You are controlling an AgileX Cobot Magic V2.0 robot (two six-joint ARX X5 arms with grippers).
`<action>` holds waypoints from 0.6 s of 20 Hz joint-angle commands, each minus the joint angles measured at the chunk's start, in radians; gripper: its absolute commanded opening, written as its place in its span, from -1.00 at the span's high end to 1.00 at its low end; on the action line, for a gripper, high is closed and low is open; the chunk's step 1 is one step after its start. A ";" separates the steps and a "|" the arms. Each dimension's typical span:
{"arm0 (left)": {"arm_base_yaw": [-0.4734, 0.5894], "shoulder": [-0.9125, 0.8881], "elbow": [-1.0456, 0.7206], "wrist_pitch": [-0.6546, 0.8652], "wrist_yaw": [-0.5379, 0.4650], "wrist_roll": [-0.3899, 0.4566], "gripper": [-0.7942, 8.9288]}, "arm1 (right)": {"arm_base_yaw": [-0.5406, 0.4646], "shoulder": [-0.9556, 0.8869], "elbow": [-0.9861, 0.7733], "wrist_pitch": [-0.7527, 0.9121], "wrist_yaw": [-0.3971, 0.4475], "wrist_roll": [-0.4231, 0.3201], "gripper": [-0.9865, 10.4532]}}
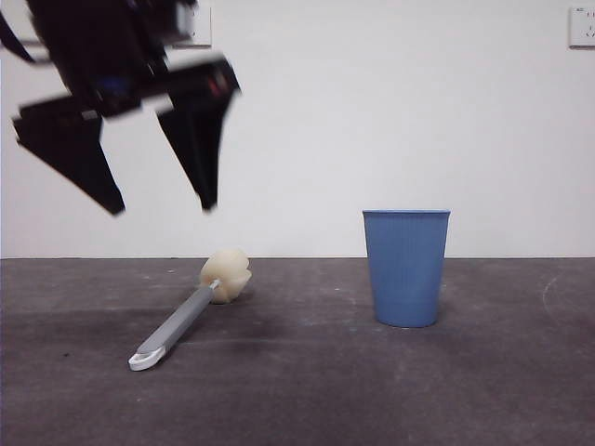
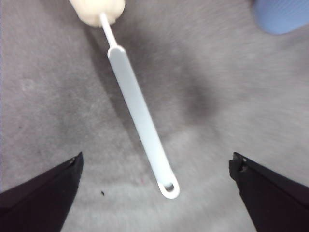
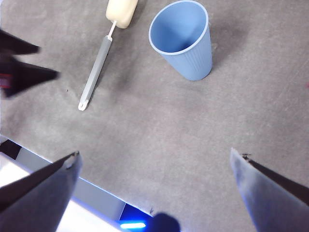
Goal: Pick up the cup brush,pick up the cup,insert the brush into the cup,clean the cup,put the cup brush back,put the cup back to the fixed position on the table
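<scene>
The cup brush (image 1: 182,321) lies flat on the dark grey table (image 1: 307,390), its cream sponge head toward the back and its white loop end toward the front. My left gripper (image 1: 160,206) hangs open above it, jaws spread wide with nothing between them; the left wrist view looks straight down on the cup brush (image 2: 137,108) between the jaws of my left gripper (image 2: 154,169). The blue ribbed cup (image 1: 405,267) stands upright to the right of the brush. My right gripper (image 3: 153,159) is open, high above the table, with the cup (image 3: 183,41) and cup brush (image 3: 99,63) both far below it.
A white wall runs behind the table, with a socket plate (image 1: 582,26) at the top right. The right wrist view shows the table's near edge (image 3: 58,186) with a blue light beneath it.
</scene>
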 commanded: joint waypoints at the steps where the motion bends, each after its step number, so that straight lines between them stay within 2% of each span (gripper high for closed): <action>1: -0.004 0.077 -0.003 0.008 -0.031 -0.037 -0.32 | 0.001 0.000 0.002 0.005 -0.001 0.018 -0.22; 8: -0.021 0.233 -0.005 0.055 -0.035 -0.147 -0.32 | 0.001 0.000 0.002 0.005 0.001 0.024 -0.22; 12: -0.046 0.283 -0.006 0.059 -0.040 -0.167 -0.32 | 0.001 0.000 0.002 0.006 0.002 0.024 -0.22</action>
